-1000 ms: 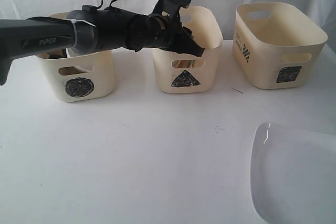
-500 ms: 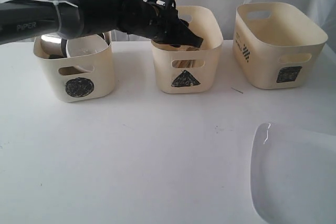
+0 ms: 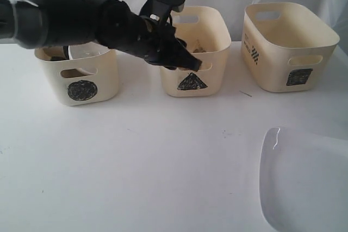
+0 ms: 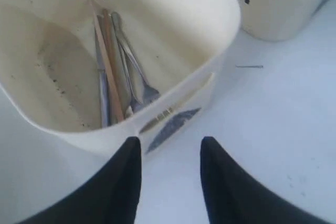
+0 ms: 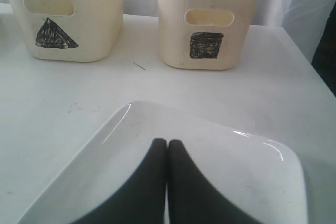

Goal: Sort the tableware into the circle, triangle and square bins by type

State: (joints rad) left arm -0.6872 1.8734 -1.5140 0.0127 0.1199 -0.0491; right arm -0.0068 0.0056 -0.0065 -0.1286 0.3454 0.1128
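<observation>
My left gripper (image 3: 194, 65) hangs open and empty just in front of the triangle bin (image 3: 217, 42), with its arm reaching across from the left. In the left wrist view the gripper (image 4: 170, 145) sits over the bin's front rim (image 4: 220, 35). Steel forks, a knife and wooden chopsticks (image 4: 118, 77) lie inside. The circle bin (image 3: 81, 88) holds a small white bowl (image 3: 87, 51). The square bin (image 3: 293, 74) stands at the right. A large white square plate (image 3: 304, 183) lies at the front right. My right gripper (image 5: 167, 142) is shut above the plate (image 5: 236, 171).
The three bins stand in a row along the back of the white table, against a white curtain. A thin dark sliver (image 3: 246, 93) lies on the table between the triangle and square bins. The left arm's bulk covers part of the circle bin's top.
The left arm has swung forward at about the same height. Its gripper has moved from above the triangle bin's opening forward to the bin's front rim. The plate has not moved.
</observation>
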